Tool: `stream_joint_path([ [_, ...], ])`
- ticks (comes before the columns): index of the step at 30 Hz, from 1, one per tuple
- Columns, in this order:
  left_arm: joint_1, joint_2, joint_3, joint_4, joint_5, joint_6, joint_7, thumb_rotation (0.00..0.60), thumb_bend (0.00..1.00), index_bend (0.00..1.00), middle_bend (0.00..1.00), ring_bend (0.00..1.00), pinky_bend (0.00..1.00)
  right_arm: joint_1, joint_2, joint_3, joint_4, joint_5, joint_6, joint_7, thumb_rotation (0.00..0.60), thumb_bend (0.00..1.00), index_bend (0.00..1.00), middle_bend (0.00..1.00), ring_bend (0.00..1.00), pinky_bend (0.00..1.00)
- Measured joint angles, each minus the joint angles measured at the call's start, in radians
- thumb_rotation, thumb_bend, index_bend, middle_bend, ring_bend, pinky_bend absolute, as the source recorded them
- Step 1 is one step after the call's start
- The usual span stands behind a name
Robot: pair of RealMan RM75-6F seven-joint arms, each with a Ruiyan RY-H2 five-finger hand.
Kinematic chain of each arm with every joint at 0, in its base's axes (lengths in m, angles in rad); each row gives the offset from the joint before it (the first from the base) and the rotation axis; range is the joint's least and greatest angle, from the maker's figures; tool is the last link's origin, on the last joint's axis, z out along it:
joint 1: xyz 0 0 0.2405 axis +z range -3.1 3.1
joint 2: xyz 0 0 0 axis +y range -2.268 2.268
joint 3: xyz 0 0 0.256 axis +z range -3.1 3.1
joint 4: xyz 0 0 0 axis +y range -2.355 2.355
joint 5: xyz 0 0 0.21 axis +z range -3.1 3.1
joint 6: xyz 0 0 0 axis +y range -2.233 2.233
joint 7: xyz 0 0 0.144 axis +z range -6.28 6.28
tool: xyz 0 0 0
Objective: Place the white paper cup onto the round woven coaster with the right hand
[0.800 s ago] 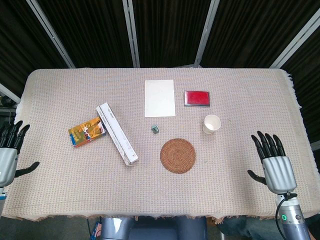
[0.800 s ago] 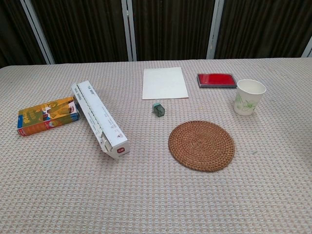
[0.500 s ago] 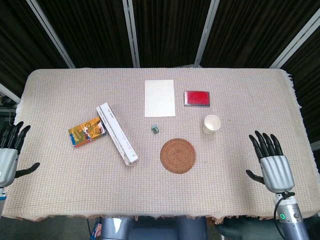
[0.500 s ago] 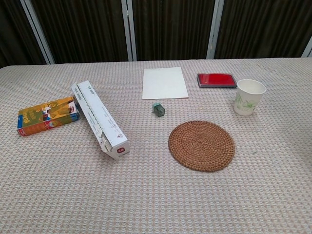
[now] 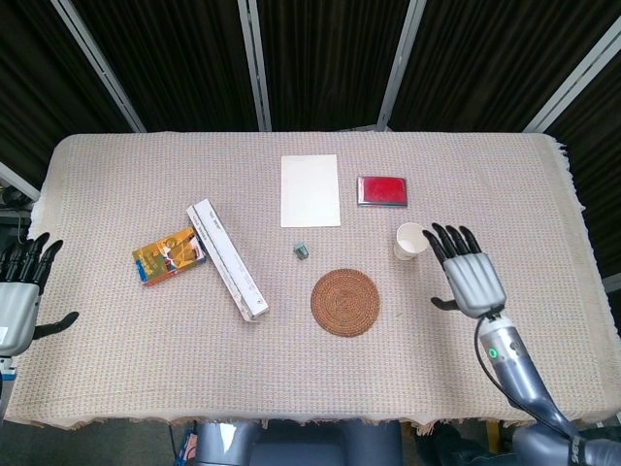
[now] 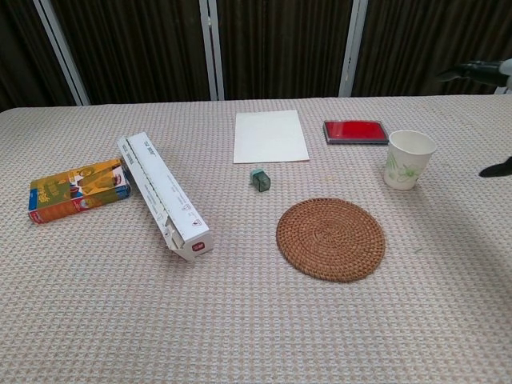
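Observation:
The white paper cup [image 5: 409, 241] [image 6: 409, 159] stands upright on the cloth, right of and behind the round woven coaster [image 5: 345, 302] [image 6: 330, 238]. My right hand [image 5: 469, 273] hovers just right of the cup with its fingers spread and nothing in it; it does not touch the cup. The chest view catches only its dark fingertips [image 6: 472, 71] at the right edge. At the far left edge of the table my left hand [image 5: 19, 291] is open and holds nothing.
A red flat case [image 5: 381, 190] and a white sheet [image 5: 310, 189] lie behind the cup and coaster. A small green eraser [image 5: 302, 250] sits left of the coaster. Further left lie a long white box [image 5: 227, 259] and an orange packet [image 5: 169, 255].
My right hand has moved from the table's near right corner forward and left, up beside the cup. The left hand has barely shifted. No object has moved.

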State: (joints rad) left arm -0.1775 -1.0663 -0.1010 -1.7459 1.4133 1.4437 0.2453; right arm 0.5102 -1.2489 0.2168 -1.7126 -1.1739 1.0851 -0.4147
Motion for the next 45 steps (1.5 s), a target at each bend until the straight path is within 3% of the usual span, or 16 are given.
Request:
stream_joint_path([
  [5,-0.01,-0.014,-0.006,0.02,-0.034,-0.025,0.016,0.6,0.0,0.0,0.0,0.0,0.0,0.14,-0.066,0.058,0.083,0.211,-0.131,-0.088,0.6,0.02,0.0,0.0,0.0,0.0],
  [13,-0.023,-0.033,-0.016,0.032,-0.077,-0.046,0.056,0.6,0.0,0.0,0.0,0.0,0.0,0.252,-0.165,0.074,0.262,0.403,-0.202,-0.193,0.6,0.06,0.0,0.06,0.01,0.04],
  [18,-0.025,-0.042,-0.013,0.03,-0.078,-0.043,0.07,0.6,0.0,0.0,0.0,0.0,0.0,0.297,-0.215,0.063,0.356,0.456,-0.232,-0.217,0.6,0.12,0.02,0.15,0.13,0.15],
  [23,-0.028,-0.046,-0.013,0.033,-0.089,-0.051,0.075,0.6,0.0,0.0,0.0,0.0,0.0,0.331,-0.256,0.044,0.444,0.487,-0.244,-0.238,0.6,0.18,0.16,0.36,0.35,0.26],
  [27,-0.03,-0.049,-0.014,0.034,-0.094,-0.052,0.078,0.6,0.0,0.0,0.0,0.0,0.0,0.344,-0.279,0.024,0.492,0.497,-0.248,-0.25,0.6,0.2,0.26,0.43,0.39,0.27],
  [37,-0.033,-0.05,-0.01,0.029,-0.089,-0.053,0.081,0.6,0.0,0.0,0.0,0.0,0.0,0.341,-0.254,0.018,0.446,0.438,-0.215,-0.209,0.6,0.2,0.29,0.45,0.4,0.27],
  [45,-0.035,-0.044,-0.003,0.019,-0.074,-0.056,0.074,0.6,0.0,0.0,0.0,0.0,0.0,0.31,-0.148,0.005,0.221,0.279,-0.146,-0.159,0.6,0.2,0.27,0.45,0.39,0.27],
])
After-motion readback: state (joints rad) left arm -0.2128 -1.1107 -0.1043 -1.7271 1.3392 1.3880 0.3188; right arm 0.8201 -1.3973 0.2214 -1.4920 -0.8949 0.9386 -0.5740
